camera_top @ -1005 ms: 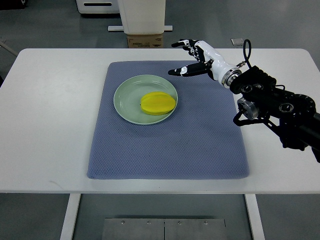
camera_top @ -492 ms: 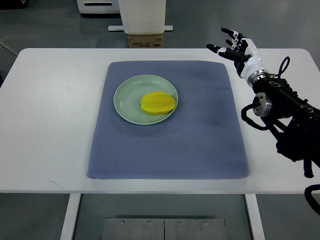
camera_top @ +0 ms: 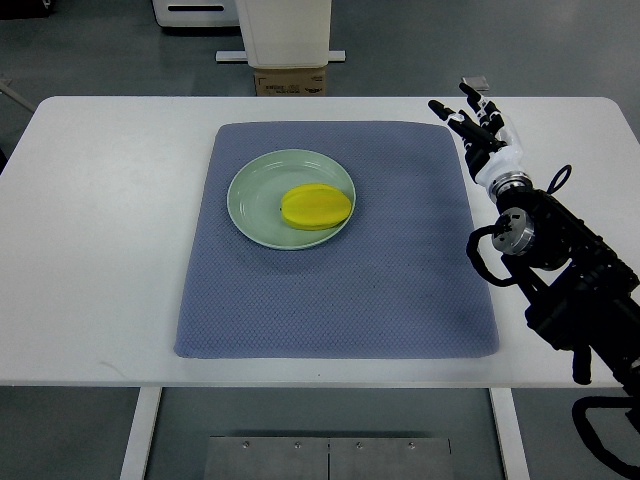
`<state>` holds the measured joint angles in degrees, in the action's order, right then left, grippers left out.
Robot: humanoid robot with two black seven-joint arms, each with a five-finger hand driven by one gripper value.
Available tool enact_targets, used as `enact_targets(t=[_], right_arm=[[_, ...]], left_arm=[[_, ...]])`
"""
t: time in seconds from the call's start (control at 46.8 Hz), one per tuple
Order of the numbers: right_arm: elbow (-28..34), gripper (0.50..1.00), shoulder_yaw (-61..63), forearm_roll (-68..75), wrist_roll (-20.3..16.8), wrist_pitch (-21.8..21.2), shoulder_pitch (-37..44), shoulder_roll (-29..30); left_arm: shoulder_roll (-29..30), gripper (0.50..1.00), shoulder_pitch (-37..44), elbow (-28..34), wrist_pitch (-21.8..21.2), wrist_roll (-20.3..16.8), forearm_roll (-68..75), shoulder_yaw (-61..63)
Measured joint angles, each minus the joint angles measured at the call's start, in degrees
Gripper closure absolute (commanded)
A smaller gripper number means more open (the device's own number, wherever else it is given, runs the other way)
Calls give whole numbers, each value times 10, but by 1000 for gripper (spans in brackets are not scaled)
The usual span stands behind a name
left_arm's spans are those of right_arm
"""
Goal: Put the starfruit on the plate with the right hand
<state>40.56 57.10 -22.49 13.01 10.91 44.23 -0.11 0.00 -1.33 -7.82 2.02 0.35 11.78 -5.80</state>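
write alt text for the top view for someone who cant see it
A yellow starfruit lies on a pale green plate set on a blue-grey mat on a white table. The robot's right hand, fingers spread and empty, is over the table's far right, beside the mat's edge, well clear of the plate.

Starfruit (camera_top: 316, 207) on plate (camera_top: 256, 190); right hand (camera_top: 477, 126) empty, fingers spread.

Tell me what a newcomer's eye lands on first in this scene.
The bright yellow starfruit stands out first, lying on the right part of the pale green plate, which sits toward the back of the blue-grey mat. Next comes the black arm from the right, its white right hand open over the mat's far right corner, holding nothing.
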Motion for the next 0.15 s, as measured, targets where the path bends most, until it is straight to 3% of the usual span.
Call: enact_targets(t=[0.15], right_arm=[[1,500,0,0,0,0,-3,1]], left_arm=[[0,500,0,0,0,0,0,0]])
